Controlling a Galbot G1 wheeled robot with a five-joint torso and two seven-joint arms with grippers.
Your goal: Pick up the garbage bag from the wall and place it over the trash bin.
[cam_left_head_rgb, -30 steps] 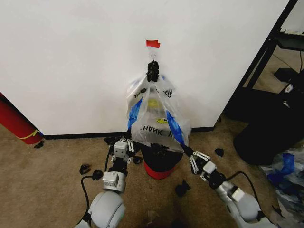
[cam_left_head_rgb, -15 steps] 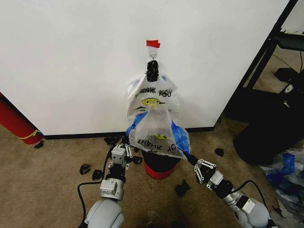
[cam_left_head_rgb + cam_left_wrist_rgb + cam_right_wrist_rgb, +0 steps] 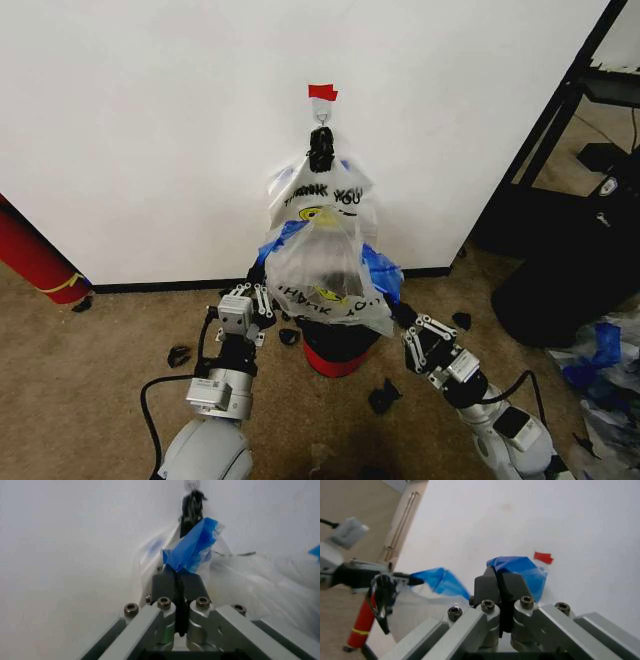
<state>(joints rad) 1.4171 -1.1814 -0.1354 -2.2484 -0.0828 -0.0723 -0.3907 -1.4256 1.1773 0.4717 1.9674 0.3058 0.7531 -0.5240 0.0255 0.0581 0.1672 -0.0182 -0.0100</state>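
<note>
The white bag (image 3: 322,200) hanging on the wall (image 3: 150,120) reads "THANK YOU" above a yellow smiley.

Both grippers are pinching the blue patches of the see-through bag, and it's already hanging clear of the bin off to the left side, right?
Not quite. Both the left gripper and right gripper are shut on blue patches of the garbage bag, but the head view shows the bag spread directly above the trash bin, not off to the left.

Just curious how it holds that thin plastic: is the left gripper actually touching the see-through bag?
Touching. The left wrist view shows the left gripper shut on a blue patch of the garbage bag.
</note>
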